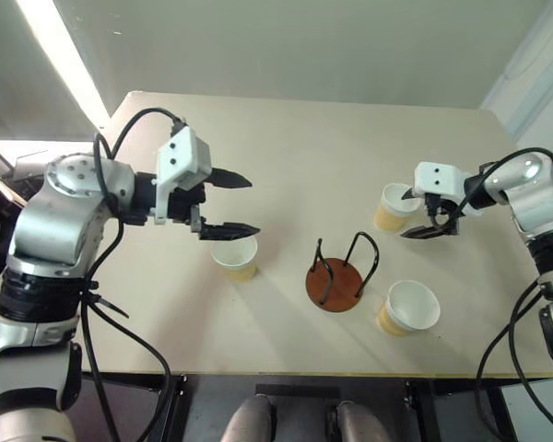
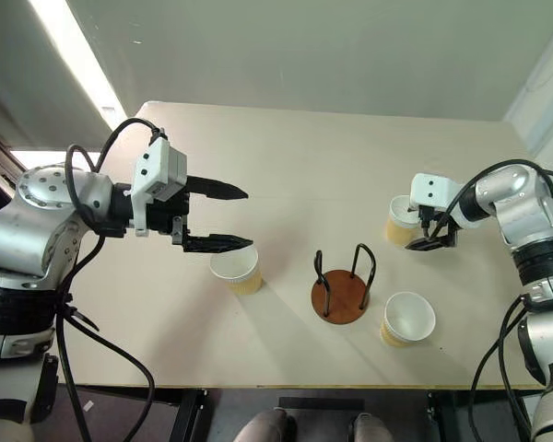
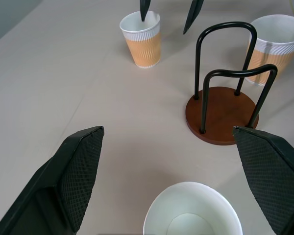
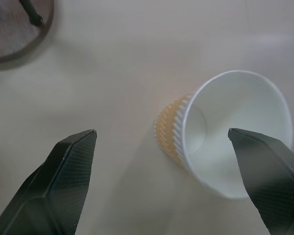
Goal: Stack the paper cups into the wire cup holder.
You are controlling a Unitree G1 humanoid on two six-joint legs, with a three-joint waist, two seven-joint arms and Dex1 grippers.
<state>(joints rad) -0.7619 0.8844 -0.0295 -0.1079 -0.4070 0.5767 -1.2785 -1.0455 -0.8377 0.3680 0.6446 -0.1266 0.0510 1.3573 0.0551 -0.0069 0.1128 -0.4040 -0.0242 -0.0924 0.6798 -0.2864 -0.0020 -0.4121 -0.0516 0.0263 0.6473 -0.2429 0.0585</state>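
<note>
Three paper cups stand upright on the table: one at the left (image 1: 235, 259), one at the far right (image 1: 393, 208) and one at the near right (image 1: 410, 308). The wire cup holder (image 1: 336, 279), a brown disc with black wire loops, stands between them with nothing in it. My left gripper (image 1: 254, 205) is open, hovering just above and behind the left cup (image 3: 192, 211). My right gripper (image 1: 410, 214) is open over the far right cup (image 4: 225, 142), pointing down at it. One right fingertip (image 3: 144, 10) hangs above that cup's mouth. Neither gripper holds anything.
The cups and holder rest on a beige table (image 1: 295, 157). Its front edge runs just below the holder and the near right cup. The holder's base (image 4: 14, 34) lies a short way from the right gripper's cup.
</note>
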